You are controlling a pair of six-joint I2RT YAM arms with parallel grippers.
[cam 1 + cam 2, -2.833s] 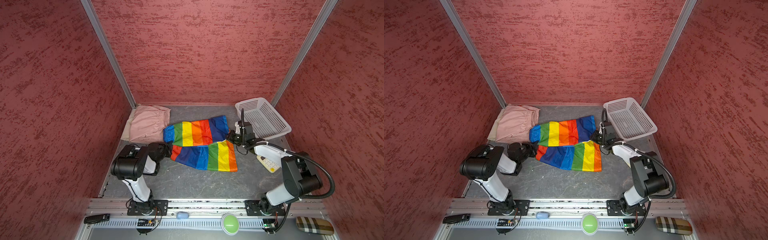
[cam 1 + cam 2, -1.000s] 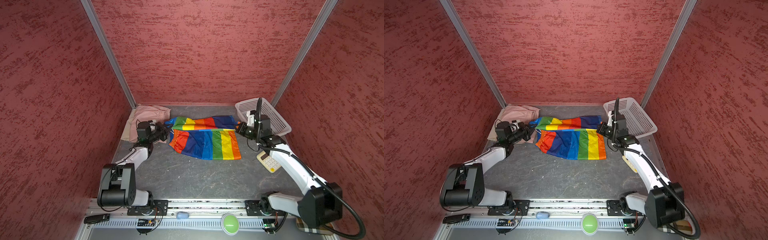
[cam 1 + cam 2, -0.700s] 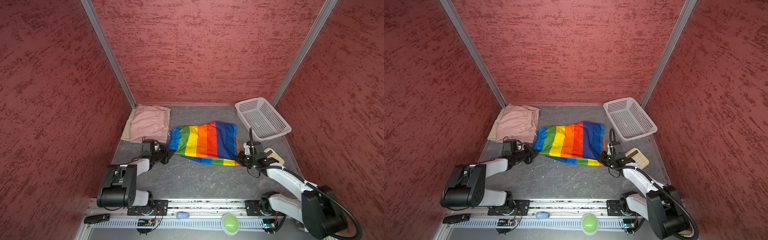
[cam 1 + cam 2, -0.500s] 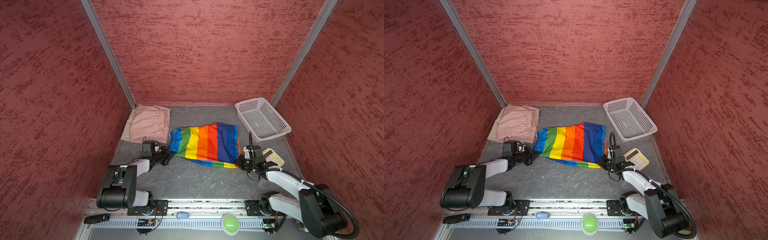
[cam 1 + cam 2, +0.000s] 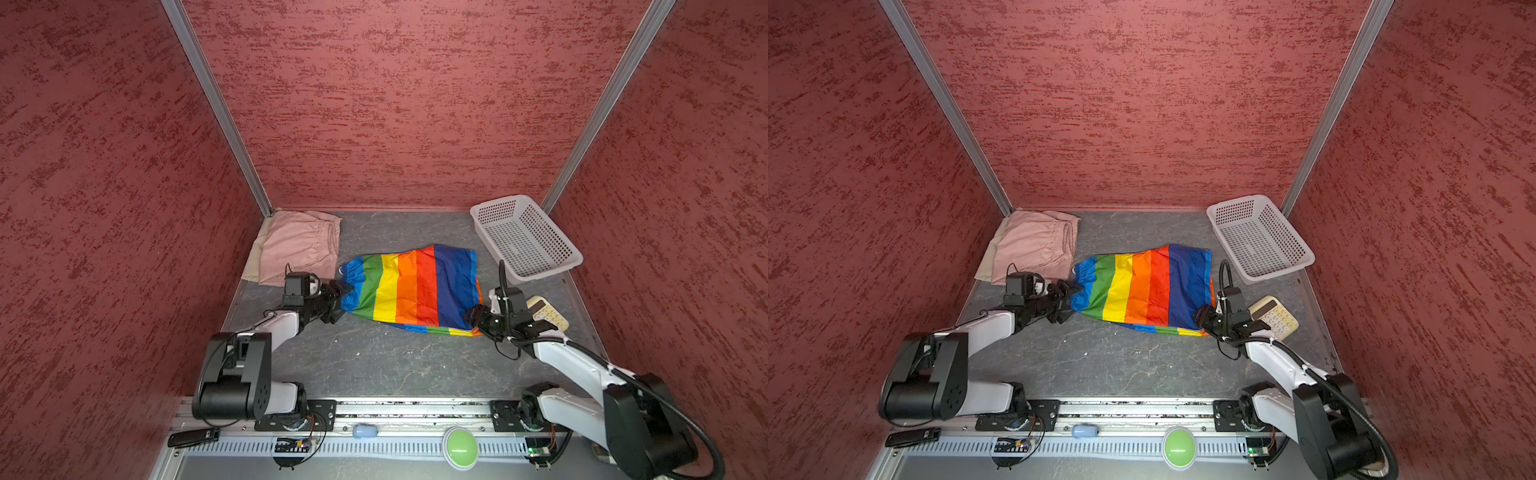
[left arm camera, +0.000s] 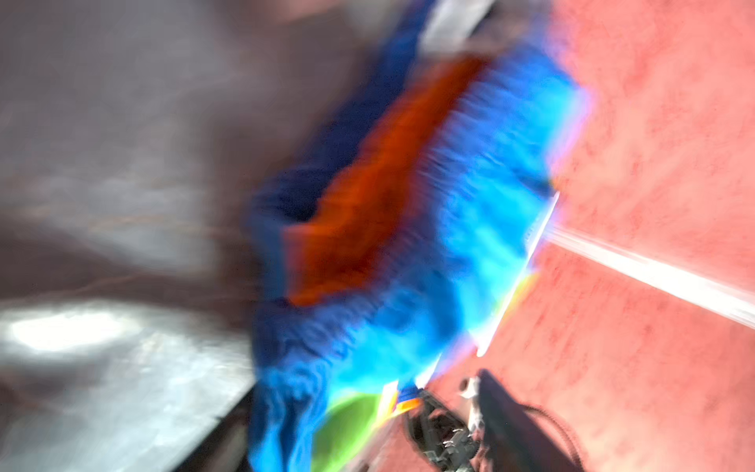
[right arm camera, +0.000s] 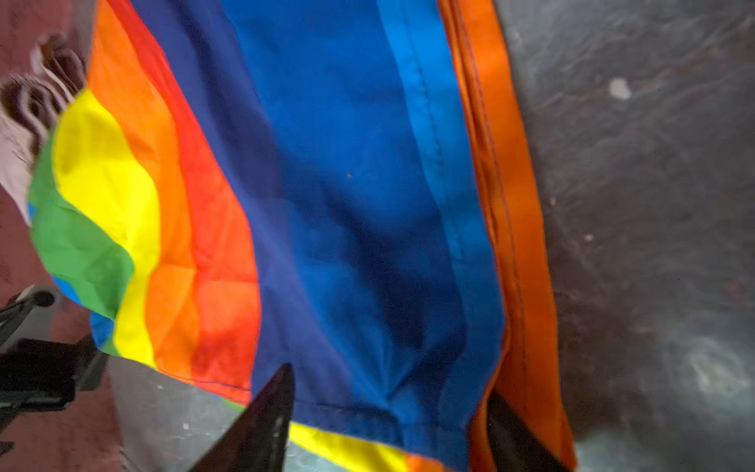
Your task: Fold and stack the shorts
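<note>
The rainbow-striped shorts lie folded in half on the grey table, waistband to the left. My left gripper sits at the gathered blue waistband end, fingers spread apart. Its wrist view is blurred and shows blue and orange cloth. My right gripper is open at the near right hem corner. Its black fingers stand wide either side of the blue cloth. The pink shorts lie folded on the beige shorts in the back left corner.
A white perforated basket stands at the back right. A calculator lies just right of my right gripper. Red walls close in the table on three sides. A green button sits on the front rail.
Both arms drew the far half of the rainbow shorts forward over the near half. The right one then came down at the near edge, and both grippers opened.
</note>
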